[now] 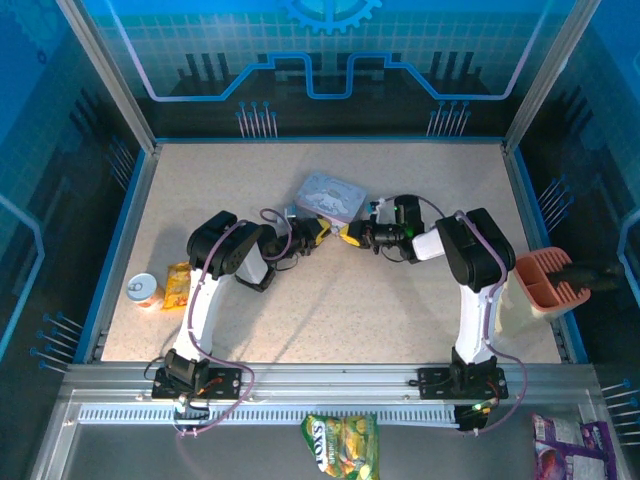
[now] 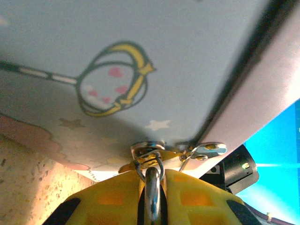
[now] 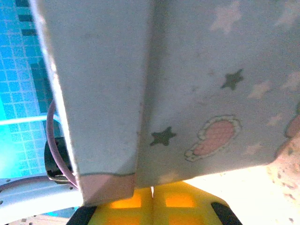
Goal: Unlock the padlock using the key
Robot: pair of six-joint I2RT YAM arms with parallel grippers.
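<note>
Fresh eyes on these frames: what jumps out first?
The two arms meet nose to nose mid-table, left gripper and right gripper almost touching on the near side of the pale grey tin. In the left wrist view, a silver loop is pinched between yellow fingers, the tin's cartoon print looming above. The right wrist view has its fingers closed just under the tin's starry side.

One tin [image 1: 328,195], one can [image 1: 144,291]

1. The speckled beige tabletop [image 1: 330,300] has blue edging.
2. A pale grey tin [image 1: 330,195] lies toward the far edge, near its middle.
3. A small can [image 1: 145,291] and a yellow packet [image 1: 177,285] sit side by side at the left edge.
</note>
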